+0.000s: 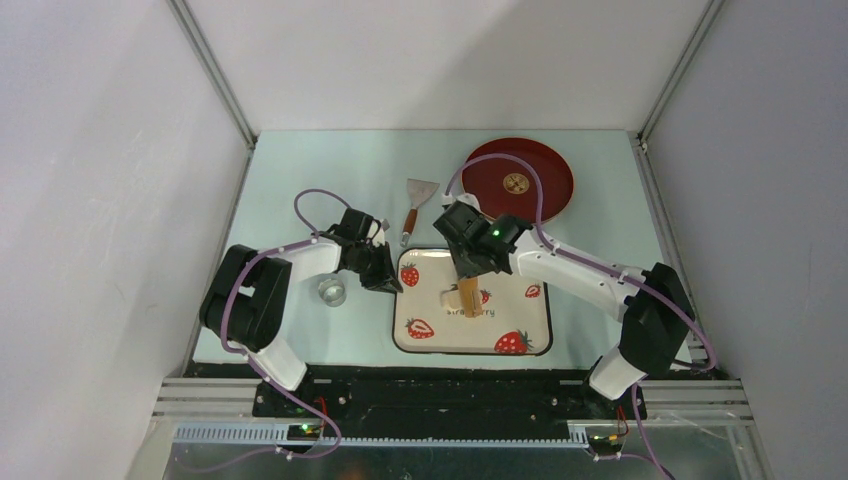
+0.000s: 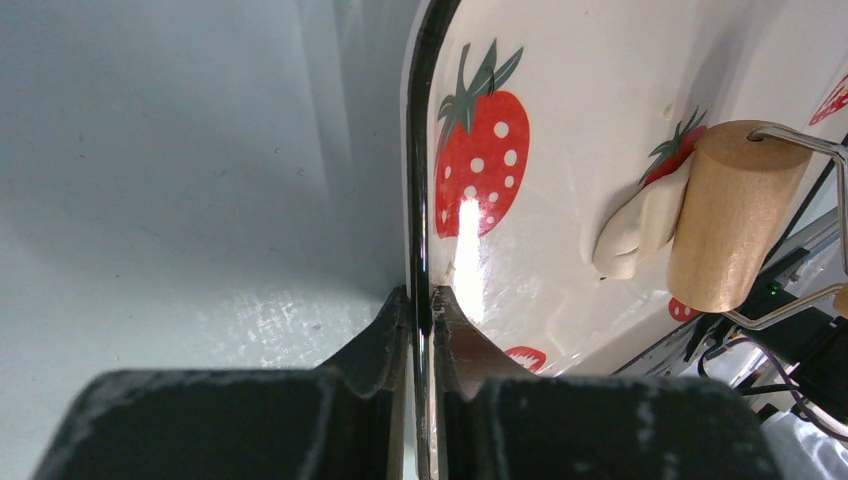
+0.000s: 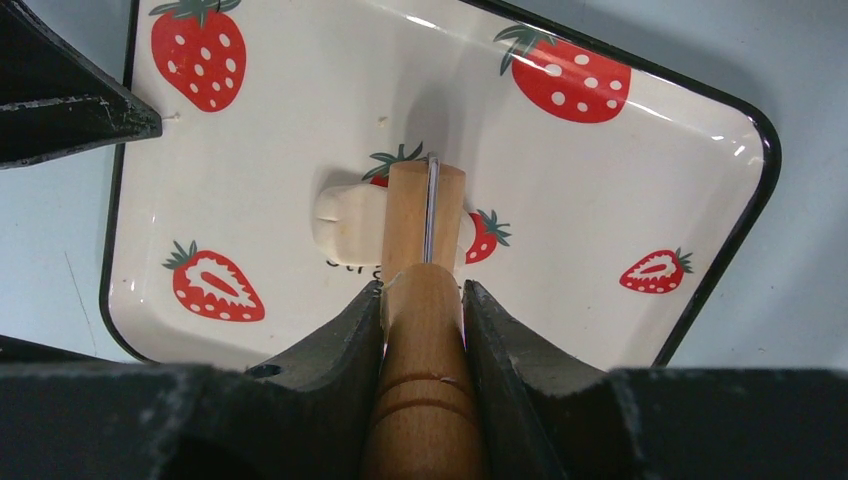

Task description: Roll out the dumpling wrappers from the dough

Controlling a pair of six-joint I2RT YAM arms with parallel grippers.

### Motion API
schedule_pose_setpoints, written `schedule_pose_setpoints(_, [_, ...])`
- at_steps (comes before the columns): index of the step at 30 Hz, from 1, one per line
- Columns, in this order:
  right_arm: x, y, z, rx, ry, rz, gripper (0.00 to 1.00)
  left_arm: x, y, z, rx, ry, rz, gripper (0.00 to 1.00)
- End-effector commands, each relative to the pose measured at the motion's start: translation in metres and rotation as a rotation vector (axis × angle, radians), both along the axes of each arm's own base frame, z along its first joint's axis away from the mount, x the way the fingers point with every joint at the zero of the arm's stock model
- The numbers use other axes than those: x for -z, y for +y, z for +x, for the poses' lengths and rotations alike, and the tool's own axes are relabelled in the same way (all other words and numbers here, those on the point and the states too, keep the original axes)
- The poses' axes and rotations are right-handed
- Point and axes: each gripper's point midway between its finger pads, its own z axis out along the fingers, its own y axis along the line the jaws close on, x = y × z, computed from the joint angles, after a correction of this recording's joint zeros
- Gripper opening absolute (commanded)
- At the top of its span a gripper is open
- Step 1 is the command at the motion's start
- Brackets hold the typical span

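A pale lump of dough (image 1: 450,295) (image 2: 635,228) (image 3: 343,218) lies near the middle of the white strawberry tray (image 1: 440,340) (image 2: 570,90) (image 3: 290,120). A small wooden roller (image 1: 468,293) (image 2: 735,215) (image 3: 425,205) rests on the dough's right part. My right gripper (image 1: 466,265) (image 3: 422,292) is shut on the roller's wooden handle. My left gripper (image 1: 387,276) (image 2: 422,300) is shut on the tray's black left rim, one finger inside and one outside. No dumpling wrappers are in view.
A red plate (image 1: 517,180) sits at the back right. A metal scraper (image 1: 418,198) with a wooden handle lies behind the tray. A shiny round cutter ring (image 1: 332,291) stands left of the tray, just beside my left arm.
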Motion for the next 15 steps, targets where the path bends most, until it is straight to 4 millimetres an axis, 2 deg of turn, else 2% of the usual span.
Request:
schedule_pose_setpoints(1, [0.015,-0.014,-0.001,0.036,0.007,-0.061,0.00,0.040,0.028,-0.027,0.044,0.075,0.177,0.00])
schedule_pose_setpoints(4, [0.017,-0.025,0.000,0.057,0.000,-0.084,0.00,0.040,0.028,-0.027,0.044,0.074,0.177,0.00])
schedule_pose_setpoints(6, [0.022,-0.043,0.001,0.092,0.004,-0.106,0.00,0.039,0.028,-0.027,0.043,0.073,0.176,0.00])
schedule_pose_setpoints(11, [0.024,-0.071,0.002,0.154,0.009,-0.098,0.00,0.039,0.029,-0.027,0.041,0.073,0.178,0.00])
schedule_pose_setpoints(15, [0.028,-0.085,0.002,0.183,0.020,-0.100,0.00,0.039,0.029,-0.027,0.036,0.072,0.182,0.00])
